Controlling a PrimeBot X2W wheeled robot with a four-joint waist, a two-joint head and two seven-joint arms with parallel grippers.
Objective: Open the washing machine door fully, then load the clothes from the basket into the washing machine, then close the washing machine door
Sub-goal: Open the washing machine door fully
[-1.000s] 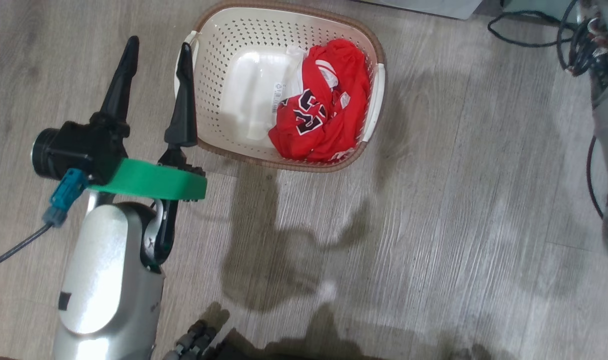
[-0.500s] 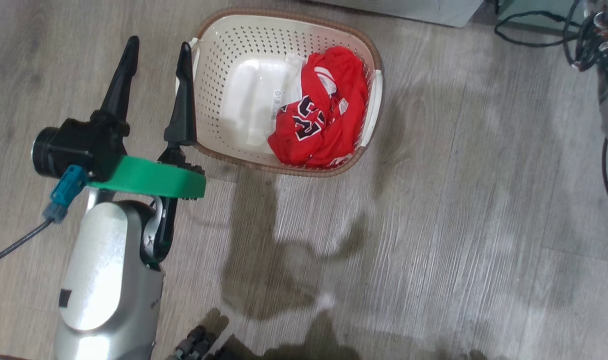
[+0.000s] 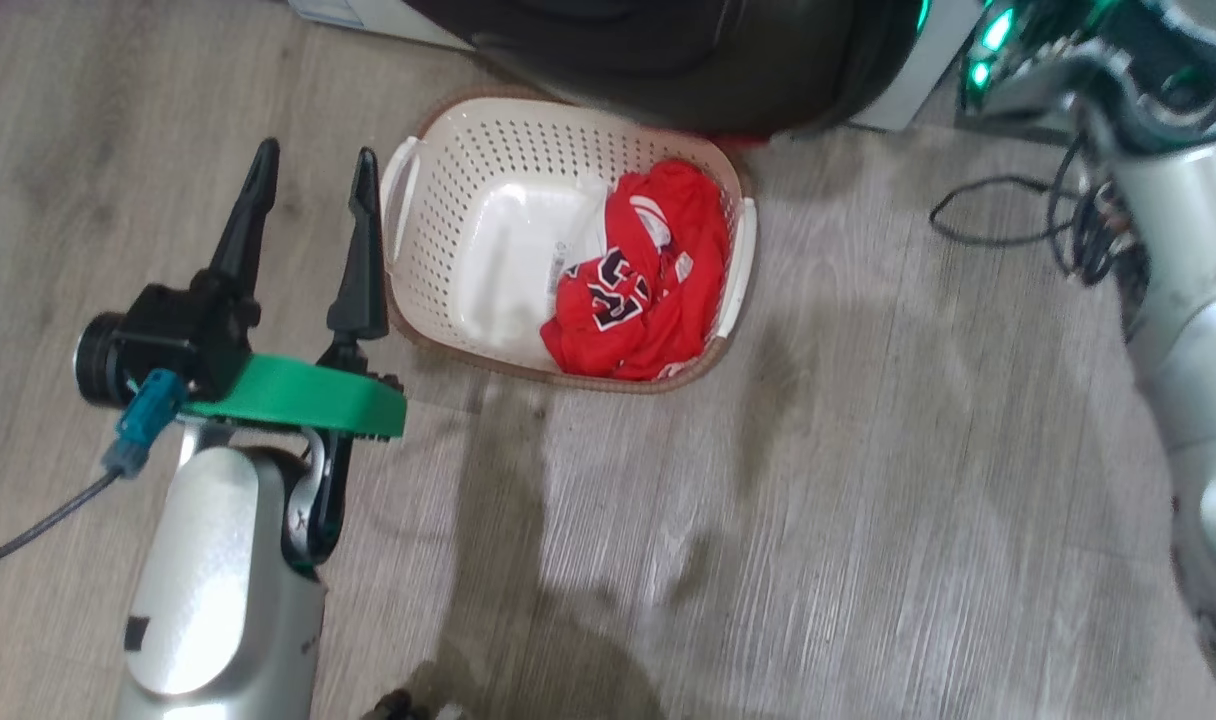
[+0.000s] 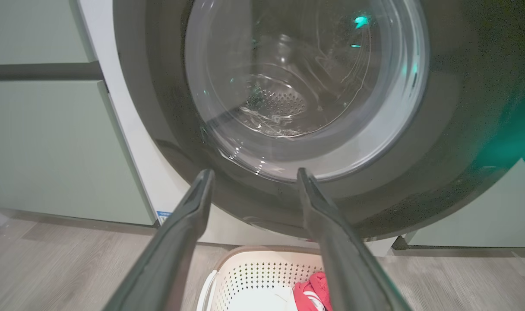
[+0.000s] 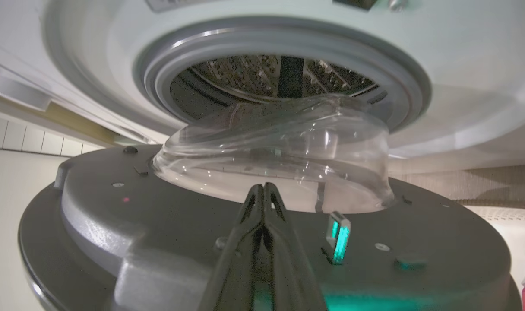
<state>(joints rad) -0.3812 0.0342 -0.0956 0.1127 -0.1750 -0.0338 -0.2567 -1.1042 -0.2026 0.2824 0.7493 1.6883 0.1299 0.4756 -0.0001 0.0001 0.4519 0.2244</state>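
The left gripper [image 3: 316, 150] is shown spread and empty, with the basket [image 3: 438, 200] just to its right and the clothes [image 3: 648, 300] heaped within. The right gripper [image 5: 262, 186] is clenched on nothing and pointed at the opened washing machine door [image 5: 115, 220], with the washing machine [image 5: 439, 52] beyond.

The head camera looks steeply down on the basket [image 3: 438, 230]. The left wrist camera faces the outside of the washing machine door [image 4: 439, 129], with the basket at its bottom edge. The right wrist camera sits close over that door's inner side.
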